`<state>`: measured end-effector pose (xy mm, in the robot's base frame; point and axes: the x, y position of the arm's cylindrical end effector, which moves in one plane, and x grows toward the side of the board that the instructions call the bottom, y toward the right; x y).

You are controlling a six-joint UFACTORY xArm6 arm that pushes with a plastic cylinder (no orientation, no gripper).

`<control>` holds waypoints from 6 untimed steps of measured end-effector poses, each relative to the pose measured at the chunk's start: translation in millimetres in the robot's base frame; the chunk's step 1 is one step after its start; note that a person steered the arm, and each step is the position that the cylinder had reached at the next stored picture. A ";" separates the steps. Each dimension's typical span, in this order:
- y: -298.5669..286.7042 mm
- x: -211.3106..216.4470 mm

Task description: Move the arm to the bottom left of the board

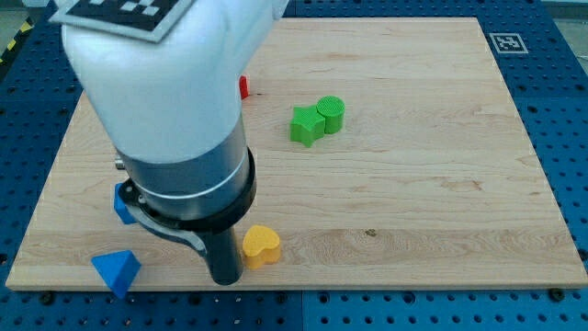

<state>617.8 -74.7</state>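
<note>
Upright, my tip [226, 279] rests just left of the yellow heart block [261, 245]; no jaws fitted.

Pale wood-grain board [413, 184]. Two green blocks [307, 125], [331, 113]; yellow heart block [261, 245]; two blue blocks [116, 270], [122, 204]; red block [244, 87]. White-and-black arm [165, 101]; blue pegboard table [565, 101].

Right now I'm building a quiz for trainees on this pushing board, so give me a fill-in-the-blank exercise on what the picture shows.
1. My tip stands just to the view's left of the ____ heart block.
2. The green star block touches a green ____.
3. The blue triangular block lies near the board's bottom ____ corner.
4. A ____ block peeks out from behind the arm.

Missing words: yellow; cylinder; left; red
</note>
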 end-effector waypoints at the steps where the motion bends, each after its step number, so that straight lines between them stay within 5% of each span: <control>1: 0.4 1.1; 6: -103.8 -46.2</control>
